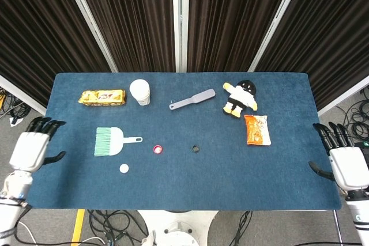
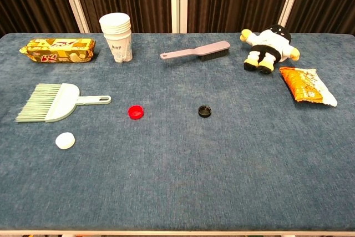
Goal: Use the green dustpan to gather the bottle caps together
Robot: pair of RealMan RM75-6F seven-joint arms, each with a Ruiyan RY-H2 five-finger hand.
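The green dustpan (image 1: 110,142) (image 2: 52,102) lies flat on the left half of the blue table, handle pointing right. A white cap (image 1: 124,168) (image 2: 65,140) sits just in front of it. A red cap (image 1: 157,148) (image 2: 136,112) lies right of the handle, and a black cap (image 1: 196,149) (image 2: 204,111) rests near the table's middle. My left hand (image 1: 33,147) hovers open at the table's left edge, well left of the dustpan. My right hand (image 1: 344,164) is open off the right edge. Neither hand appears in the chest view.
Along the back stand a yellow snack pack (image 1: 102,97), a stack of paper cups (image 1: 140,92), a grey brush (image 1: 192,99) and a plush toy (image 1: 241,98). An orange snack bag (image 1: 257,129) lies at the right.
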